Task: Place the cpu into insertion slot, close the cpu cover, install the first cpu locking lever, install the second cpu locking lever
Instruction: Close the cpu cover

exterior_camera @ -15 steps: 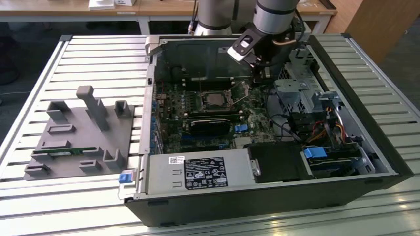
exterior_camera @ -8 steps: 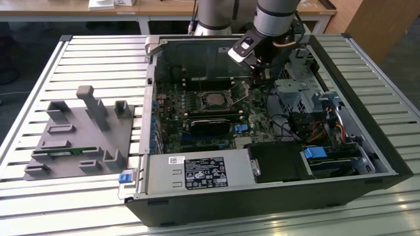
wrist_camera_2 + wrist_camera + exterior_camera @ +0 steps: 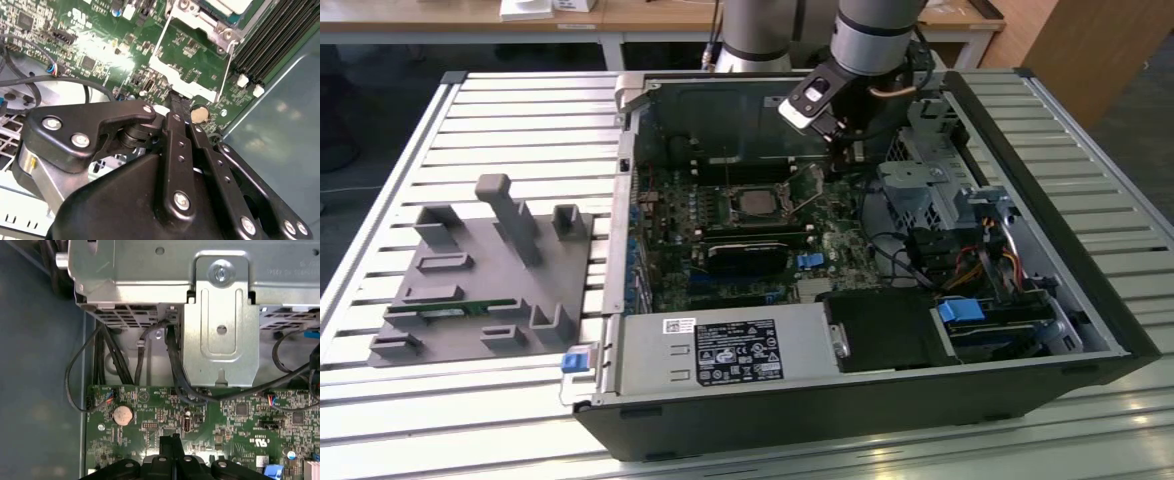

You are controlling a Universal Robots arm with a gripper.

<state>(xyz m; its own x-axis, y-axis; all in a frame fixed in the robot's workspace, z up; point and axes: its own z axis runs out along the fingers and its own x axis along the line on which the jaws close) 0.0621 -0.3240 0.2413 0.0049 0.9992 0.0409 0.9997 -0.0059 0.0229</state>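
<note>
Exterior view: the cpu (image 3: 757, 204) lies flat, top upward.

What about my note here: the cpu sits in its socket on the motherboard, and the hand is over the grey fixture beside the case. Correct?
One detail is off. The cpu does sit in its socket, but the hand is inside the open case, over the motherboard next to the socket, not over the grey fixture. The exterior view shows this.
</note>
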